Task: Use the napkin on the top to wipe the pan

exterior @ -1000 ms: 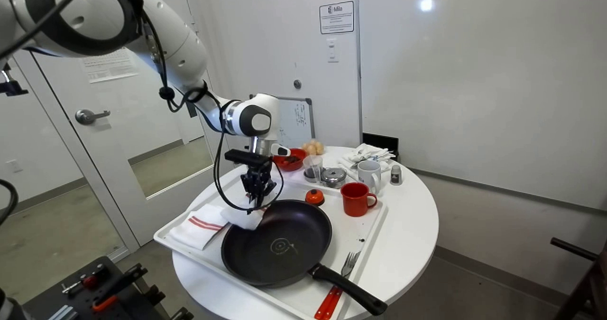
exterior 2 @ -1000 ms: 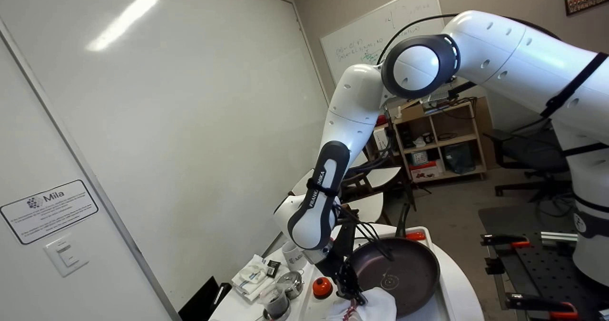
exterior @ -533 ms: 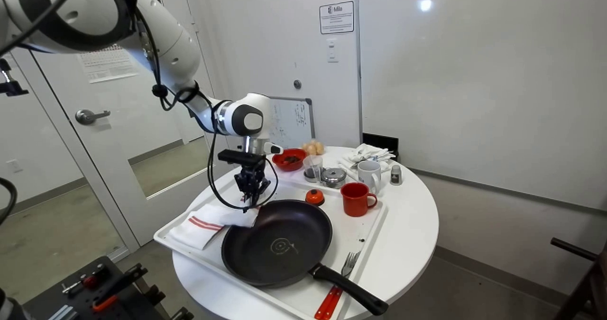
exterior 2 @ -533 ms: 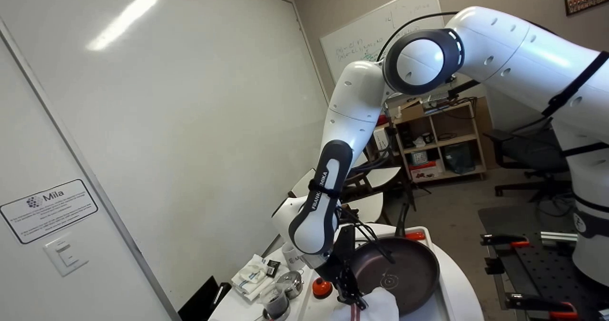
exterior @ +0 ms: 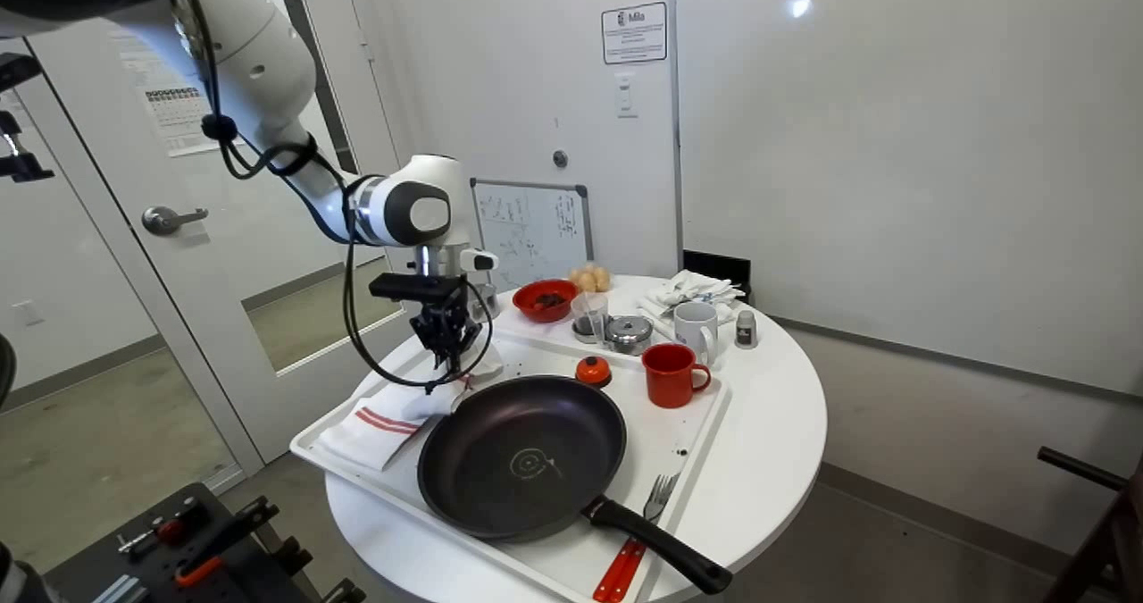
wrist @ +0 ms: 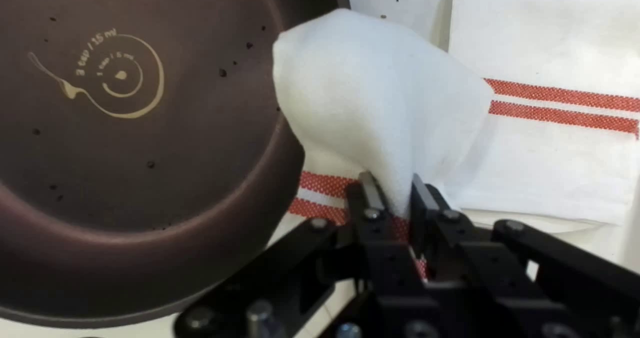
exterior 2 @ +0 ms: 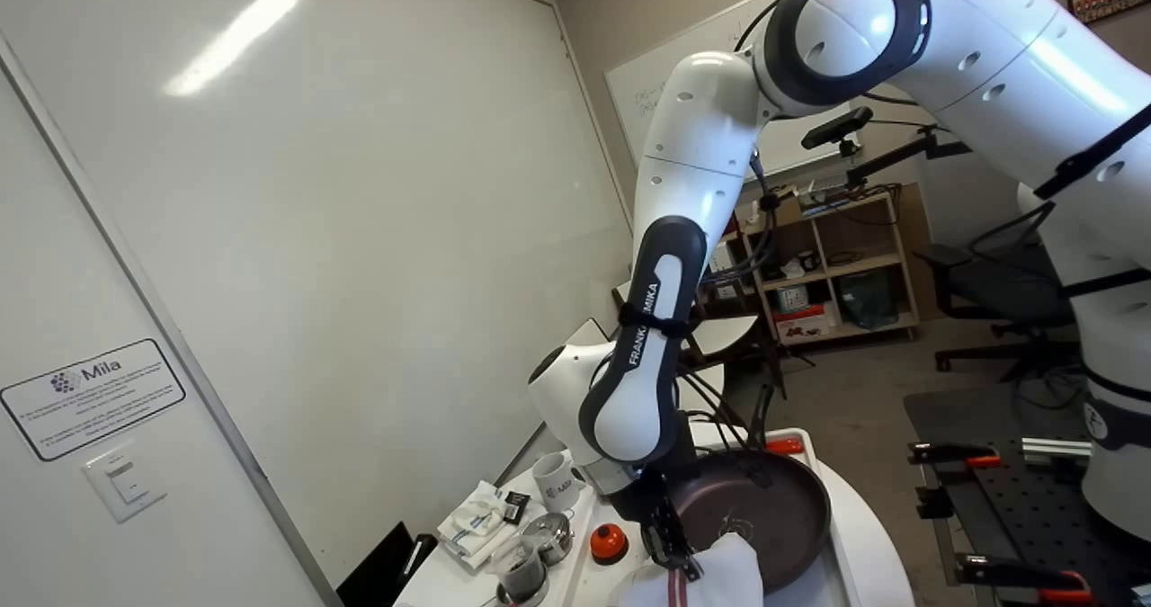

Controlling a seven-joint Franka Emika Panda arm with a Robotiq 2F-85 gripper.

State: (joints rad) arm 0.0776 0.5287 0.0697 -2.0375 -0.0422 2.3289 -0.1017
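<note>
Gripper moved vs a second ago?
Yes: in an exterior view, the gripper has shifted toward the picture's left, farther from the unmoved red mug.

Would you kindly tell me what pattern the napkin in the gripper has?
The gripped napkin is white with two red stripes, clearest in the wrist view.

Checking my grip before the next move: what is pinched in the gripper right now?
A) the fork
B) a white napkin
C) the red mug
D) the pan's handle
B: the wrist view shows the white napkin bunched tightly in the gripper, its loose end flaring out beyond the grip.
</note>
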